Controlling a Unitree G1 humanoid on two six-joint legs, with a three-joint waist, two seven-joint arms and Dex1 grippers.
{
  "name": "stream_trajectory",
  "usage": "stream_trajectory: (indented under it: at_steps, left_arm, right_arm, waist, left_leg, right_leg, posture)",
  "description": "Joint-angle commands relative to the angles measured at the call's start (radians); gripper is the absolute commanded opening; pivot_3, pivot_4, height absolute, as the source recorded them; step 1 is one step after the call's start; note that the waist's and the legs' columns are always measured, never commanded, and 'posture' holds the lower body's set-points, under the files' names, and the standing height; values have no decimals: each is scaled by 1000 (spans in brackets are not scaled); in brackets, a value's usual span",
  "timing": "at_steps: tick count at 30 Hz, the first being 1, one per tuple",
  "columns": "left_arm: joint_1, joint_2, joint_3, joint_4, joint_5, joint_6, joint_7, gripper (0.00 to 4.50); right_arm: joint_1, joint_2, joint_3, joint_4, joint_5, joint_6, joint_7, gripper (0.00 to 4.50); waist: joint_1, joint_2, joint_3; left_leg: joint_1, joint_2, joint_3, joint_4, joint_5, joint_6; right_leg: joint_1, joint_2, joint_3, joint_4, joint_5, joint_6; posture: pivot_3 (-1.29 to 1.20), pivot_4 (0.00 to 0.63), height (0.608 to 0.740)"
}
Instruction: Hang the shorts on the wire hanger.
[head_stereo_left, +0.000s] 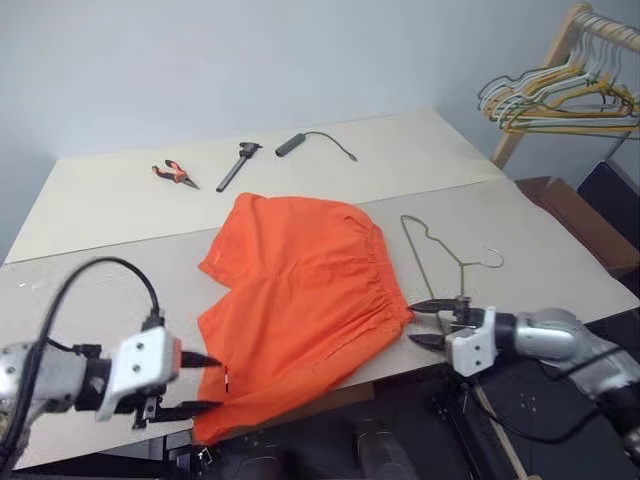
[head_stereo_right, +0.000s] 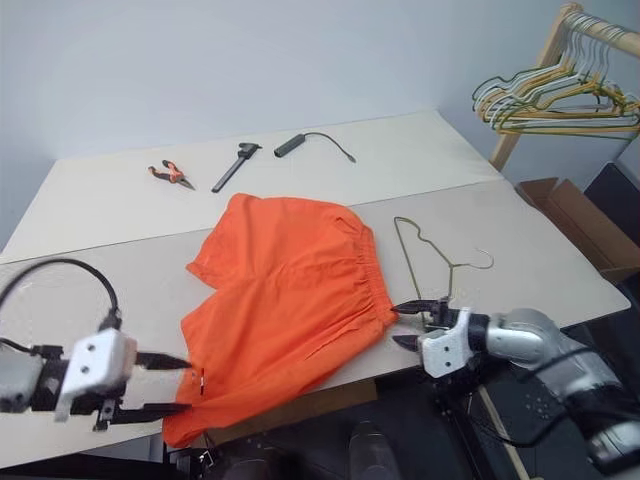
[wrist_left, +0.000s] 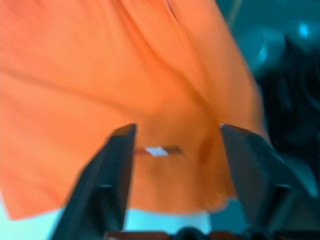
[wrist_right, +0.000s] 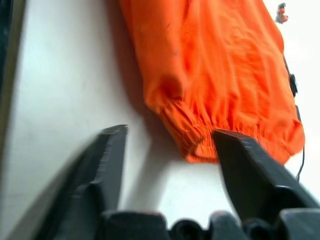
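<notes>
**Shorts and hanger: handling properties and item count**

The shorts (head_stereo_left: 300, 300) lie flat on the table (head_stereo_left: 90, 215), the hem end draped over the near edge. The wire hanger (head_stereo_left: 432, 262) lies just beside the elastic waistband, not quite touching it.

The left gripper (head_stereo_left: 203, 385) hovers at the draped hem, jaws spread wide, holding nothing. The right gripper (head_stereo_left: 430, 323) sits at the near waistband corner, jaws likewise apart and empty.

Handling, as judged: the fabric looks light, limp and prone to sagging. The gathered waistband is the thickest edge and probably the best place to pinch. The hanger appears thin, light and easily pushed along the surface.

Count: one pair of shorts; one wire hanger on the table; two grippers; three small tools at the far side; one bunch of hangers (head_stereo_left: 560, 100) on a rack, number not discernible.
</notes>
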Motion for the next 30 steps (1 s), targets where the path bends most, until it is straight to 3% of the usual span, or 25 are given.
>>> stream_trajectory:
  at_steps: [1,2,6,11,14,18,21,30]
  left_arm:
    - [-152,-35,39,23,-185,80,79,4220]
    - [-214,-46,25,35,-232,117,122,4462]
    - [-443,-131,-90,71,-298,205,282,4462]
    - [-695,-305,-286,106,-291,278,431,4462]
    - [-770,-355,-344,169,-336,334,407,4462]
    - [-805,-363,-391,216,-286,326,364,4462]
    - [-807,-332,-405,237,-258,312,294,4500]
    - [-785,-323,-411,245,-204,275,208,4500]
  right_arm:
    - [95,-30,-160,-159,228,289,6,4500]
    - [124,-28,-206,-198,284,398,-6,4500]
    - [159,-16,-313,-308,351,874,-100,4500]
    - [39,20,-276,-360,369,1483,-191,4500]
    - [-52,66,-259,-330,397,1668,-167,4500]
    - [-144,122,-244,-267,409,1797,-144,4500]
    - [-176,138,-239,-256,389,1823,-142,3917]
    - [-176,148,-232,-268,389,1939,-140,796]
  waist:
    - [9,0,0]
    - [17,0,0]
    - [32,-1,-1]
    - [40,-4,-3]
    - [31,-4,-3]
    - [24,-4,-3]
    - [24,-4,-3]
    - [32,-5,-5]
  left_leg:
    - [0,0,0,0,0,0]
    - [0,0,0,0,0,0]
    - [-1,0,0,3,0,0]
    - [-4,-1,-1,6,0,0]
    - [-5,-2,0,6,0,0]
    - [-6,-2,0,6,0,0]
    - [-7,-1,0,6,0,0]
    - [-20,-2,0,12,-1,1]
  right_leg:
    - [0,0,0,0,0,0]
    - [0,0,0,0,0,1]
    - [1,0,0,0,2,2]
    - [1,0,0,-1,4,2]
    - [-1,0,1,-1,4,3]
    - [-2,1,1,-1,4,3]
    - [-4,2,1,-2,4,3]
    - [-14,1,1,-1,7,5]
  posture:
    - [-149,90,740]
    - [-156,86,740]
    - [-174,84,740]
    - [-177,80,740]
    - [-180,78,740]
    - [-178,74,740]
    - [-171,70,740]
    - [-164,66,740]
